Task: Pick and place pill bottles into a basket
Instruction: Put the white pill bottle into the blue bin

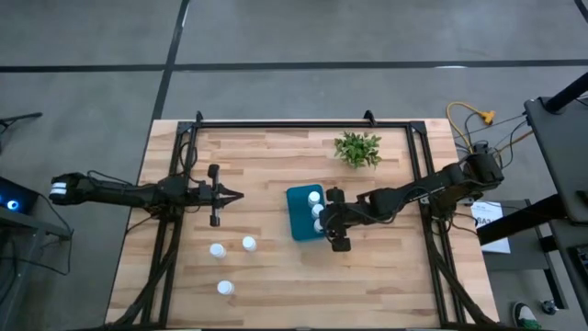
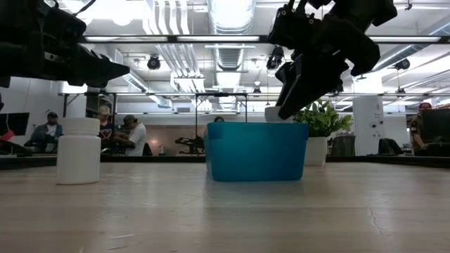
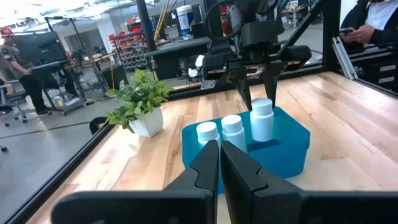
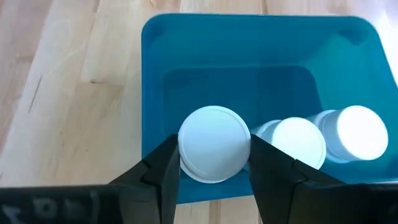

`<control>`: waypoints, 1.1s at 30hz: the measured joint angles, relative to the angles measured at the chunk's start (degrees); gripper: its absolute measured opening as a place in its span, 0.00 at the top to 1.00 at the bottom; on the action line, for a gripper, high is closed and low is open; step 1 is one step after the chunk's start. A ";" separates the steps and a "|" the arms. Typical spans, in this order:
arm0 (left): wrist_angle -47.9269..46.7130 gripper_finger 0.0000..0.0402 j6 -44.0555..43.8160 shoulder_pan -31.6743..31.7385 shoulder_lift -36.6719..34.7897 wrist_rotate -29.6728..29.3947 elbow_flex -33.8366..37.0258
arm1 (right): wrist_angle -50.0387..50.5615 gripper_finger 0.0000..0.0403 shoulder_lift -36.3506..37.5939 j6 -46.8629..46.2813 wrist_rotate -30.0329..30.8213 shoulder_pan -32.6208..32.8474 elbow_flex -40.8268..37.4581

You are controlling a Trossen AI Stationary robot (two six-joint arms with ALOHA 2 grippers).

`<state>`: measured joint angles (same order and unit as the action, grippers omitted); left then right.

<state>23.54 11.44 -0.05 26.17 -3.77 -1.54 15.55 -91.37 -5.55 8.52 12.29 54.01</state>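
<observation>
The teal-blue basket stands at the middle of the table. Two white pill bottles stand upright in it. My right gripper is over the basket's near end, shut on a third pill bottle. Three more pill bottles stand upright on the table, to the near left of the basket. My left gripper is shut and empty, above the table left of the basket. My right gripper pinches the pill bottle's round cap between its two fingers, one on each side. The fingers come from above, pointing down. The bottle hangs upright, its lower part inside the basket and its cap higher than the caps of the other two.
A small green plant in a white pot stands beyond the basket, toward the table's far edge. Black frame rails run along the table's far, left and right edges. People show in the room behind the table.
</observation>
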 joint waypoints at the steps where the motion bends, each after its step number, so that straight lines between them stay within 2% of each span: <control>1: 0.00 1.00 0.00 0.00 0.03 0.00 0.00 | 0.04 0.65 0.00 -0.09 0.00 0.00 -0.04; 8: 0.08 1.00 0.00 0.00 -0.01 0.00 0.00 | -0.10 0.65 0.02 -0.49 -0.02 0.07 -0.61; 20: 0.47 1.00 0.00 0.00 0.00 -0.02 -0.02 | -3.77 0.64 -5.51 -0.05 -2.54 -0.12 0.06; 33: 0.46 1.00 0.00 -0.01 0.04 -0.02 -0.07 | -0.24 0.65 -2.14 0.80 -2.53 -0.50 -0.13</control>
<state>24.00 11.44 -0.07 26.22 -3.79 -1.61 15.31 -93.52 -4.75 5.98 11.79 53.89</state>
